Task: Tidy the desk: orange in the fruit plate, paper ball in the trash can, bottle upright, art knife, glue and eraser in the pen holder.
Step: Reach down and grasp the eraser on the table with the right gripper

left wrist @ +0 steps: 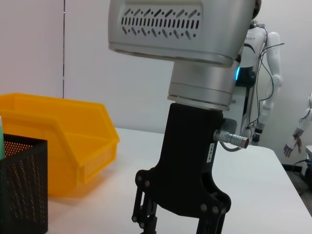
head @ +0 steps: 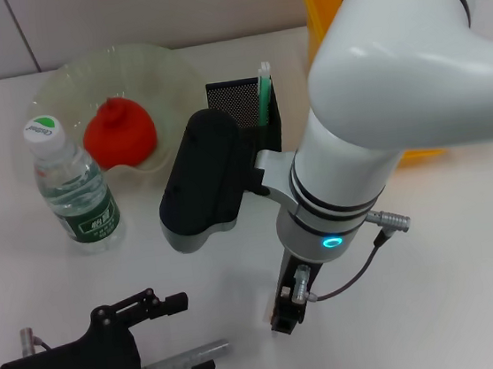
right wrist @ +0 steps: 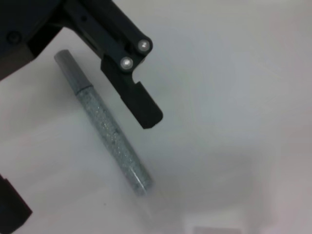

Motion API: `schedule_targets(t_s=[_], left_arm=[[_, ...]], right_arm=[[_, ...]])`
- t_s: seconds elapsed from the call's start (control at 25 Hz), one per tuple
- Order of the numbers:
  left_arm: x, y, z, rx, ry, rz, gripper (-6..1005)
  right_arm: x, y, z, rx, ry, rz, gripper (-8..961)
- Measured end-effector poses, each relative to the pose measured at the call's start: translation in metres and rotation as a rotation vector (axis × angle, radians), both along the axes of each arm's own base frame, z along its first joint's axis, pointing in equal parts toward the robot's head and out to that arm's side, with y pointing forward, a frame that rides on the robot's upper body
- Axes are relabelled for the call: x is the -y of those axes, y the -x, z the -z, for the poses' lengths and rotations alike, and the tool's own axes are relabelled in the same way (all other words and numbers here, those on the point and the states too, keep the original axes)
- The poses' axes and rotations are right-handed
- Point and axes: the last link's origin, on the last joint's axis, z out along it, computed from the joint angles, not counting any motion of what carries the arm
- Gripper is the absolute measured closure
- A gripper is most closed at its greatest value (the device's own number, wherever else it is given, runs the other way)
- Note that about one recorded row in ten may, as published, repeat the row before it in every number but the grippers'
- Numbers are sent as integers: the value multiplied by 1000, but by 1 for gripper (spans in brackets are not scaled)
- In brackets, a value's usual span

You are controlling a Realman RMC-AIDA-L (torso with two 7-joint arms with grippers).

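Left gripper hovers above the near-left table edge, fingers spread wide, straddling a grey glittery pen-like stick lying flat on the table. Probably the art knife or glue, can't tell which. In the right wrist view 1 black finger hangs just beside the stick, not touching, so nothing is gripped yet.

Right gripper hangs nose-down mid-table, near the left one; in head view its tip is mostly hidden under the arm, so I can't tell its finger state.

Risks:
- Stick is thin and round: closing off-centre could roll it away or pinch only 1 end, so it tilts on lift.
- The 2 arms are close; a lift toward the holder could clip the right forearm, which blocks that path.
- Holder already has a green item standing in it, so the drop slot is tighter.

Rest looks done: orange in the plate, bottle upright left of it, bin behind the right arm. Eraser probably partly visible by the right gripper's tip, paper ball not visible.
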Motion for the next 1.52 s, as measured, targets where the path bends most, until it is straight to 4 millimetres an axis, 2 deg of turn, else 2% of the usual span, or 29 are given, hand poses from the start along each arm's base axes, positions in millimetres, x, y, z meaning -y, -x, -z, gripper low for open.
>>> schedule_targets(t_s=[0.2,1.52], left_arm=[[0,0,0,0,0,0,192],[0,-2,1,2,5,7,193]], right_arm=[[1,-2,1,8,4,4,347],[3,-3,3,22,16,-5,355]])
